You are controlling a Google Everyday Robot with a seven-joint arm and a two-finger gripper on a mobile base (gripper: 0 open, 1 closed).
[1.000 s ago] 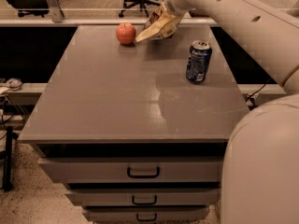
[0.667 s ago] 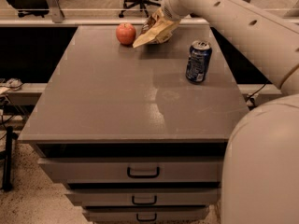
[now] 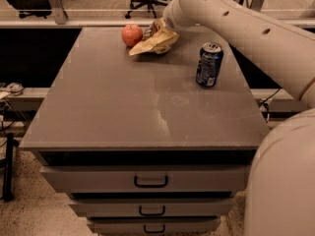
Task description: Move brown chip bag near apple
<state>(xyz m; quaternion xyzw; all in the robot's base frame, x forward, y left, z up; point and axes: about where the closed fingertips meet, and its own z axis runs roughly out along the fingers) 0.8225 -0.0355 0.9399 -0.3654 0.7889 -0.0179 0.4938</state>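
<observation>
Only the one camera view here: spotting the gripper (image 3: 158, 29) at the far edge of the table (image 3: 147, 112), right up against the top of the brown chip bag (image 3: 151, 43), opening to let go of it. Bag just below the gripper on the near side, long axis running sideways toward the apple (image 3: 131, 35), just beside that end, maybe touching. Counting up: one bag, one apple, one soda can (image 3: 209, 64) well apart on the other side.
</observation>
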